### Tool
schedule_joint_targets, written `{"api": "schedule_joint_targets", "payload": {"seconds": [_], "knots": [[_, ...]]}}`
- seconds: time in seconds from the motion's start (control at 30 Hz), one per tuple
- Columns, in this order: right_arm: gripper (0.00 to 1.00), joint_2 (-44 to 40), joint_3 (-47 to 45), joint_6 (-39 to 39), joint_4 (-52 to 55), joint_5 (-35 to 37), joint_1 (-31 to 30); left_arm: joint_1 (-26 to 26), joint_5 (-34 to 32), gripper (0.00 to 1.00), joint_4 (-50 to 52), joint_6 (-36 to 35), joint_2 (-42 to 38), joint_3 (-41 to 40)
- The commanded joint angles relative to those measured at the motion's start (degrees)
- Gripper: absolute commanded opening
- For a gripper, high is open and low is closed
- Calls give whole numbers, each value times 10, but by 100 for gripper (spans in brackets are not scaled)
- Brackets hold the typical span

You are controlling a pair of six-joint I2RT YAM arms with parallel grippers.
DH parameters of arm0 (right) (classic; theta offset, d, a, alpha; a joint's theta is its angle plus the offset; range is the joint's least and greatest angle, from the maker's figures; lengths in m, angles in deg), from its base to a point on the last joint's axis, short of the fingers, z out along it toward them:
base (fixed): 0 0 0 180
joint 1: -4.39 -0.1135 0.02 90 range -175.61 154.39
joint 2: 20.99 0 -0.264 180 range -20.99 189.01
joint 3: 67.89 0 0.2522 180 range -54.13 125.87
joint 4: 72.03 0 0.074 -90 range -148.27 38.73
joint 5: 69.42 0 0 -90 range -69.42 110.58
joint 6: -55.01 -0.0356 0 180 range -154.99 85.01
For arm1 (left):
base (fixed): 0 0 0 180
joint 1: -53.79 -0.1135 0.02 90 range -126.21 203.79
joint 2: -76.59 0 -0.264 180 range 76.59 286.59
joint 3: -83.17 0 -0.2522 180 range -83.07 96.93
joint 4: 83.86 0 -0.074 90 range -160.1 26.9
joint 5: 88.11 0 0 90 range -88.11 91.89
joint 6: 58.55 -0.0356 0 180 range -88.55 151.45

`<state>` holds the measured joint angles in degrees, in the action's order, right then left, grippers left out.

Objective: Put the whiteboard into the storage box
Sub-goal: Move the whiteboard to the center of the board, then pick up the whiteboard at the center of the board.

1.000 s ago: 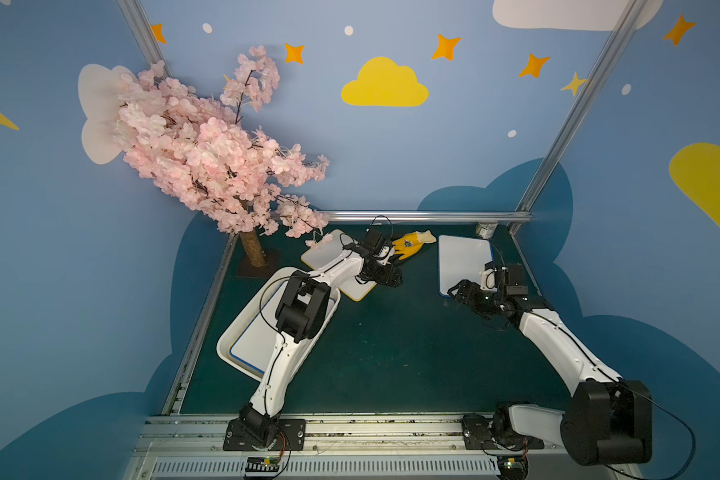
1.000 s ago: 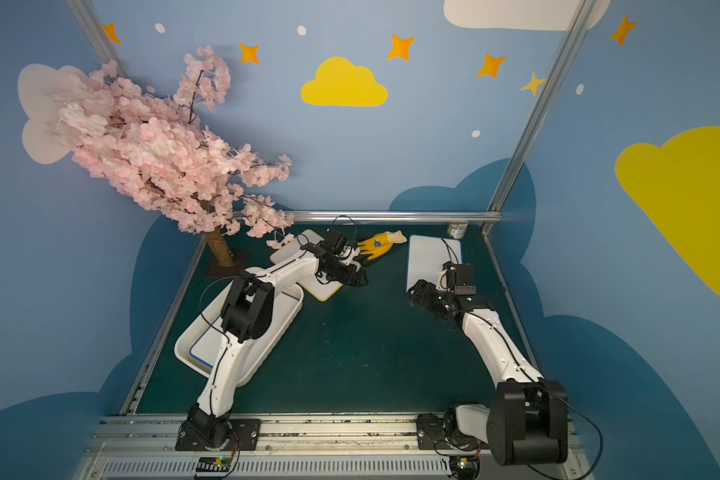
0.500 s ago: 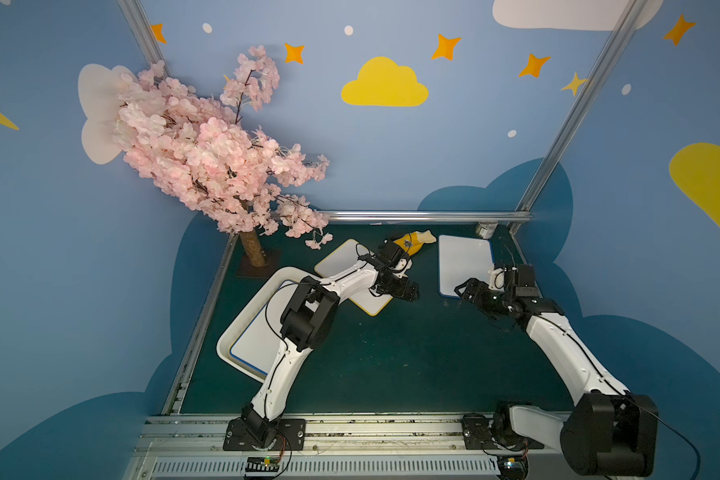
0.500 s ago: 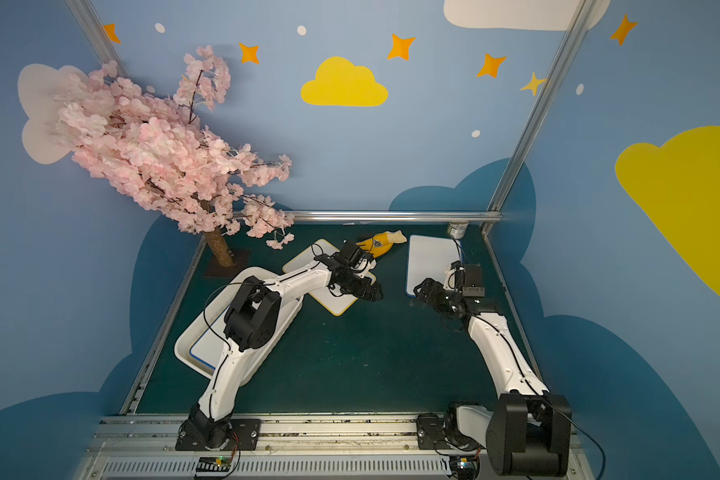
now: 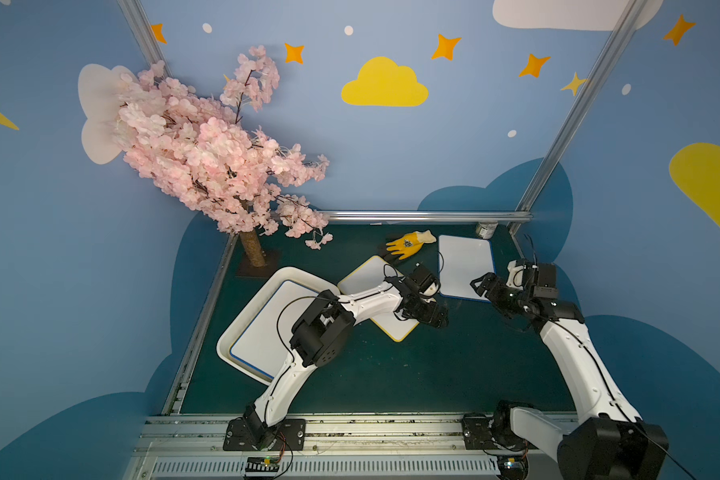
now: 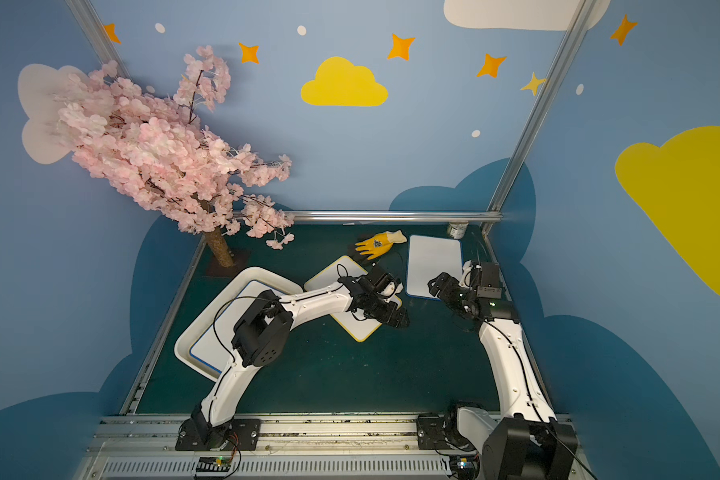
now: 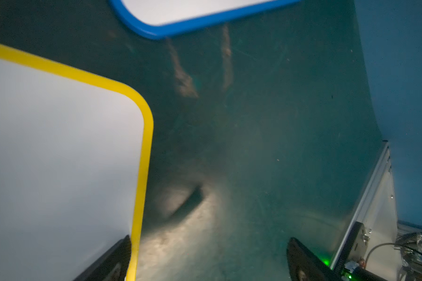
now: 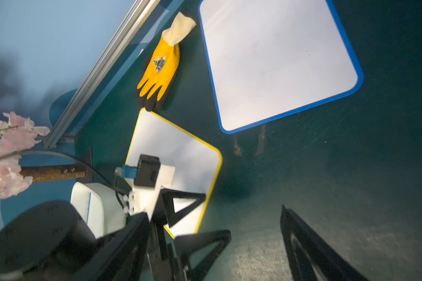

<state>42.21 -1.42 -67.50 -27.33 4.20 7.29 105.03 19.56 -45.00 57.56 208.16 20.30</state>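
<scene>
**Left arm moving at the yellow board's corner, box to its lower left**

The yellow-rimmed white rectangular whiteboard [image 5: 371, 279] lies flat on the dark green table mat [image 5: 433, 374] at frame centre in both top views. Its long axis runs diagonally from upper left to lower right.

The left gripper [image 5: 433, 320] is moving at the board's lower-right corner with its jaws wide apart and empty. In the left wrist view, 1 finger sits over the board and the other over the mat.

The shallow white plastic storage box [image 5: 252, 309] sits to the lower left and already holds 1 blue-rimmed whiteboard [image 5: 267, 332].

The right gripper [image 5: 481, 286], also spread and empty, is at the lower edge of a 2nd blue-rimmed whiteboard [image 5: 466, 266].

An orange-yellow work glove [image 5: 408, 245] touches the yellow board's upper corner, and the left arm's own elbow hangs over the box.
</scene>
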Motion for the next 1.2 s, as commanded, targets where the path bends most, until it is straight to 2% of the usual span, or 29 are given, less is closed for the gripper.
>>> {"api": "schedule_joint_targets", "payload": {"seconds": [0.0, 0.13, 0.27, 0.5, 0.67, 0.73, 0.9, 1.17], "knots": [[85, -21, 18, -20, 22, 20, 11, 37, 30, 99, 30, 33, 21, 6], [85, -32, 17, -30, 24, 26, 22, 52, 45, 100, 40, 28, 17, 35], [85, -36, 11, -37, 22, 38, 24, 39, 37, 99, 61, -5, -25, 32], [85, -37, -2, -68, 20, 71, 19, -44, 30, 100, 45, -46, -121, -44], [85, -47, -28, -106, 18, 114, -8, -109, 1, 100, 47, -65, -142, -57], [85, -53, -43, -126, 14, 127, -33, -130, -14, 100, 54, -72, -135, -49], [85, -66, -95, -220, 13, 196, -139, -169, -59, 100, 46, -90, -104, -40], [85, -63, -139, -362, 30, 302, -294, -207, -72, 100, 1, -99, -56, -27]]}}
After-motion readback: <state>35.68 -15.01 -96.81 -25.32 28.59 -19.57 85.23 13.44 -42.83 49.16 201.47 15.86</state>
